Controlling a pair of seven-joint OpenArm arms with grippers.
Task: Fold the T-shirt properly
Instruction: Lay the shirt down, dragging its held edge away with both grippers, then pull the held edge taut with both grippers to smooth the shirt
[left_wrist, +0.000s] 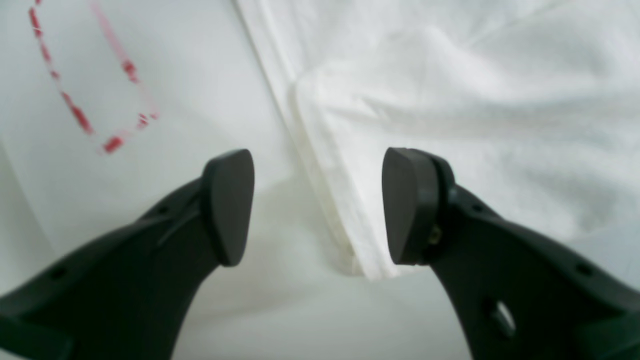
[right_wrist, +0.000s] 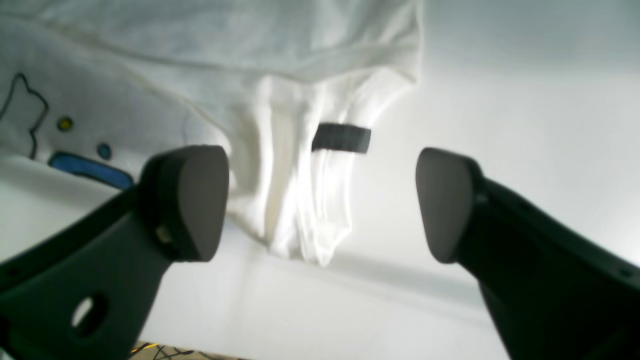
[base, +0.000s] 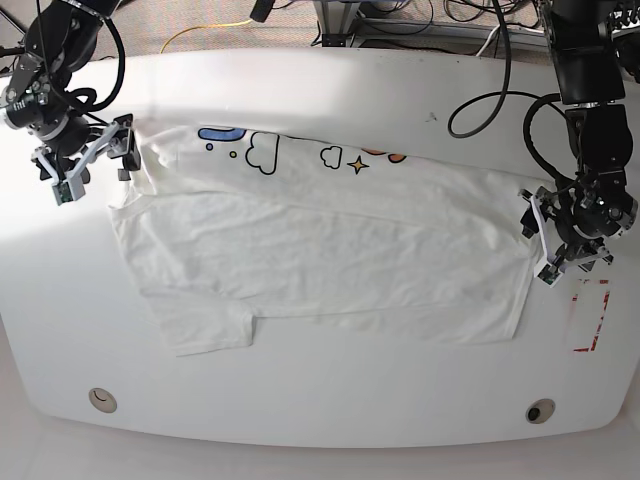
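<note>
Evidently a lengthwise fold is being set up: the T-shirt (base: 320, 250) is lying across the table (base: 320, 400) mid-frame, while the left gripper (base: 552, 240) at its right edge and the right gripper (base: 92, 160) at upper left are both gaping empty, needing to pinch cloth.

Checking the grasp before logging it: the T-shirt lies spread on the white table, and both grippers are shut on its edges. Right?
Not quite. The T-shirt does lie spread on the white table, but both wrist views show the left gripper and right gripper open, jaws apart at the fabric edges, holding nothing.
</note>
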